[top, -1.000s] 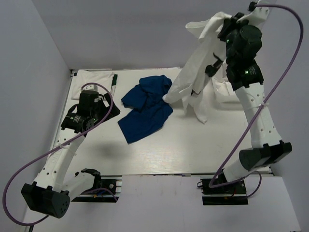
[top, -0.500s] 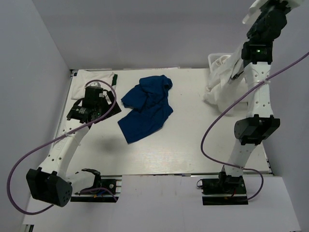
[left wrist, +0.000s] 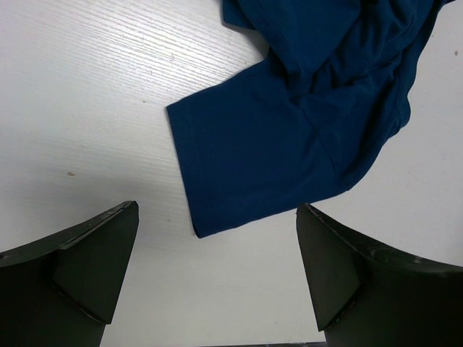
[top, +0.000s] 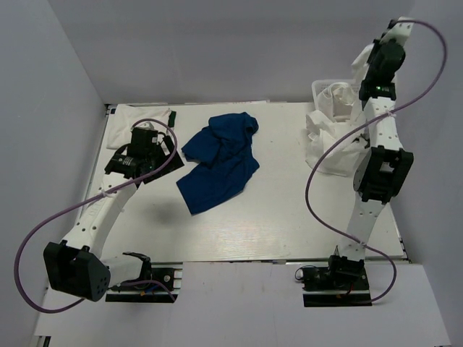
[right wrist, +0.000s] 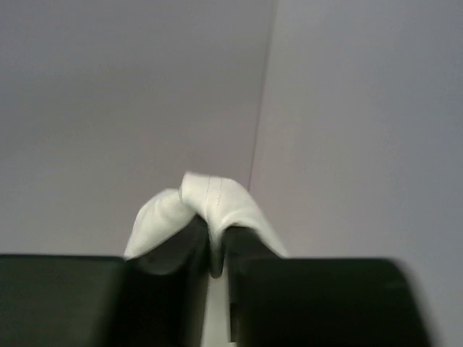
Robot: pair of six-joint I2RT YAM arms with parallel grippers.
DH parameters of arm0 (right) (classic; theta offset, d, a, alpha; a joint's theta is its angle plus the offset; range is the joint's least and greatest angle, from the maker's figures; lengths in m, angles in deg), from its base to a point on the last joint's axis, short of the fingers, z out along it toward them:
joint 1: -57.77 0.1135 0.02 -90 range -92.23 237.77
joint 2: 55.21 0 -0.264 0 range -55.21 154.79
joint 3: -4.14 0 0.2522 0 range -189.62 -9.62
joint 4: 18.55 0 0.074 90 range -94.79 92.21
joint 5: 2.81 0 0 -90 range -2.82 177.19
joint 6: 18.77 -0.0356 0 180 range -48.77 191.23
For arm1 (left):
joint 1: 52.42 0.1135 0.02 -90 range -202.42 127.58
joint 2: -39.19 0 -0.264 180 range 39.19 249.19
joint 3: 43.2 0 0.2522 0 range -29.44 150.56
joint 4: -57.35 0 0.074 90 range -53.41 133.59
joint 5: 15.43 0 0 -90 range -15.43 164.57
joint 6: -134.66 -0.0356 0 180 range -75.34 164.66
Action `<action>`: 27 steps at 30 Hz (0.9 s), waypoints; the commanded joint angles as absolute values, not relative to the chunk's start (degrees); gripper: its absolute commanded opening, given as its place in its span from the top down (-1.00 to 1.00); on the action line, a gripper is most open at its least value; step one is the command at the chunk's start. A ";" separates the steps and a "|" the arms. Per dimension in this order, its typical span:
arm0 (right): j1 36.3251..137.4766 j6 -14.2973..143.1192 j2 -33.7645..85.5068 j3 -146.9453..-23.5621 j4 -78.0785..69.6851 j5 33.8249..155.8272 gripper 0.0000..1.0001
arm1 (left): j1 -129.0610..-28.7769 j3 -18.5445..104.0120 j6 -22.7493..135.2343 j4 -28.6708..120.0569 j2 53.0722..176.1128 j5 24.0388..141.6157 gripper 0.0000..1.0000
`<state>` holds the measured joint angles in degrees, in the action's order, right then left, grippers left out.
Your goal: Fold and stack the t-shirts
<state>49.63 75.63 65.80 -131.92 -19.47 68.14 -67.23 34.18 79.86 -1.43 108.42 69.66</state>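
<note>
no readable text, labels, brands, numbers or signs anywhere

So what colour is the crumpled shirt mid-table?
The shirt is royal blue, clearest in the left wrist view.

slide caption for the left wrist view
Open left claw above a sleeve of the crumpled blue t-shirt on the white table.
</note>
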 commanded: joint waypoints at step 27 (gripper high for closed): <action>55.66 51.72 25.22 -73.09 15.62 82.44 -0.80 | -67.45 29.11 79.47 1.49 105.73 72.98 -1.00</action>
<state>54.70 55.91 27.88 -76.10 16.16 81.32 -67.23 30.86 80.21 1.07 108.57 72.13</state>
